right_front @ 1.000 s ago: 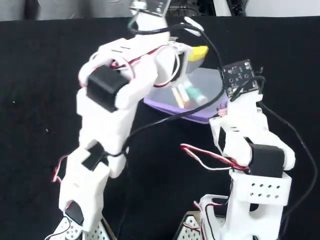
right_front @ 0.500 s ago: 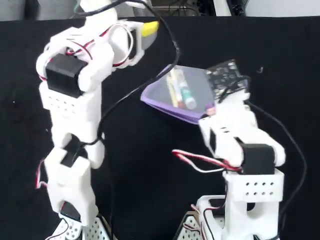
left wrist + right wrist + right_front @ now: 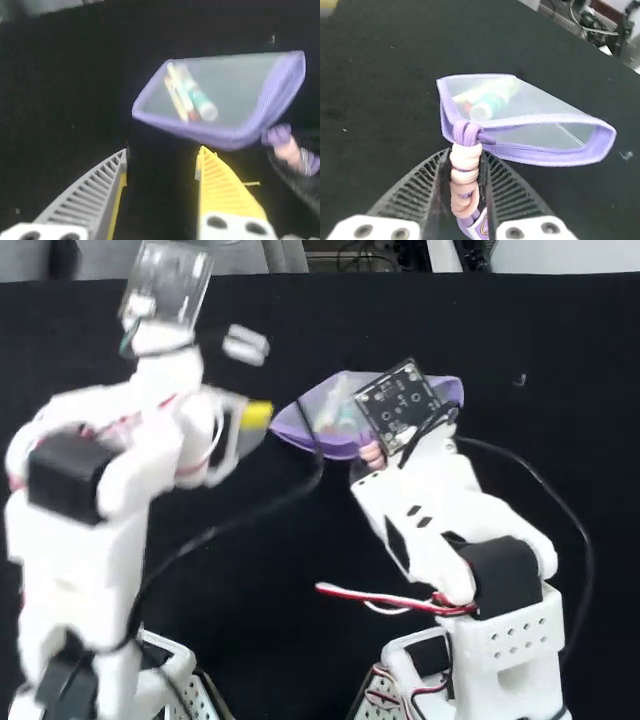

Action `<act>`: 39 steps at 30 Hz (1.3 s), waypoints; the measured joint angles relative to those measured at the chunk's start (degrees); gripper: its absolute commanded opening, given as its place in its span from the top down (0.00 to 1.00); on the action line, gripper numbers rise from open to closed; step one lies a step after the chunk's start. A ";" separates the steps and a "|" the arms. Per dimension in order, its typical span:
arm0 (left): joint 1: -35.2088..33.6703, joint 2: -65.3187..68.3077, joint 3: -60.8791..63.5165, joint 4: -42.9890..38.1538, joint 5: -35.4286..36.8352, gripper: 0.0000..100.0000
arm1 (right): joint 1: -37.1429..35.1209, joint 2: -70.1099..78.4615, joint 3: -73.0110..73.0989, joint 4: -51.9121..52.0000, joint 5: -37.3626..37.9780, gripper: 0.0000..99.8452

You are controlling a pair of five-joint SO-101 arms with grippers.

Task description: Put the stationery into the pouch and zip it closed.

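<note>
Clear plastic pouch (image 3: 535,107), woven purple edging (image 3: 545,152), matt black table (image 3: 380,60)

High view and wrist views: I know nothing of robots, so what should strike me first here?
A purple pouch with see-through sides, stationery visible inside, stands out mid-table against the black cloth. The right pincer is clamped on its corded zipper pull. The left pincer, part yellow and part grey, hangs open and empty, apart from the pouch.

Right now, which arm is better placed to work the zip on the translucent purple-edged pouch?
Right, likely. The right gripper is shut on the pink and purple pull cord at the pouch corner; the left gripper hangs open and empty, apart from the pouch.
</note>
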 measured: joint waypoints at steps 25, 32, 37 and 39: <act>8.26 -58.02 89.32 -56.35 -11.43 0.77 | -4.22 0.09 -6.77 1.23 -0.18 0.99; 9.67 -60.92 95.65 -65.14 -15.30 0.77 | -4.22 0.09 -6.77 1.23 -0.18 0.99; 9.76 -56.26 95.82 -71.56 -15.91 0.77 | -4.22 0.09 -6.77 1.23 -0.18 0.99; 9.85 -53.19 95.82 -74.81 -16.09 0.77 | -4.22 0.09 -6.77 1.23 -0.18 0.99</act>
